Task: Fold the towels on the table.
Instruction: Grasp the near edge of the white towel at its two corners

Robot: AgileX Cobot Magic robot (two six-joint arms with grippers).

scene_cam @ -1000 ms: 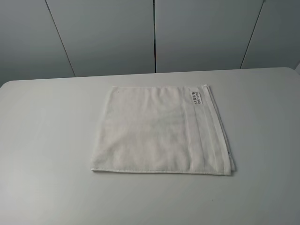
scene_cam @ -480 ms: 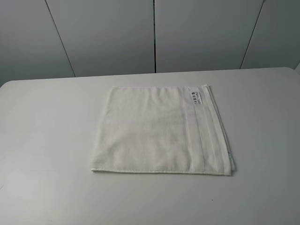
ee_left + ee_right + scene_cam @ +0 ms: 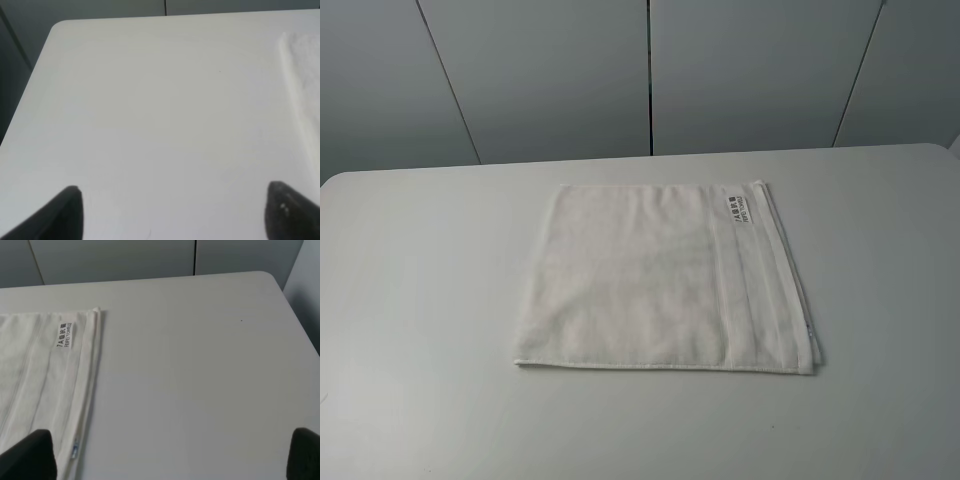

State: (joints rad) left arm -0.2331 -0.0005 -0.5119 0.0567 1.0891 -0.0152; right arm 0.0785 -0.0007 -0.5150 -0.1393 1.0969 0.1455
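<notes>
Over bare table (image 3: 150, 100), the left gripper (image 3: 175, 200) is hanging with fingers spread wide, gripping nothing; the right gripper (image 3: 172, 445) is doing likewise. Nothing is shifting: the towel (image 3: 660, 280) is lying flat mid-table as before, label (image 3: 740, 206) at its 1 o'clock corner. Folding is waiting to begin, I'd judge.

Grey wall panels (image 3: 550, 70) with dark, narrow seams (image 3: 649, 75) fill the background.
</notes>
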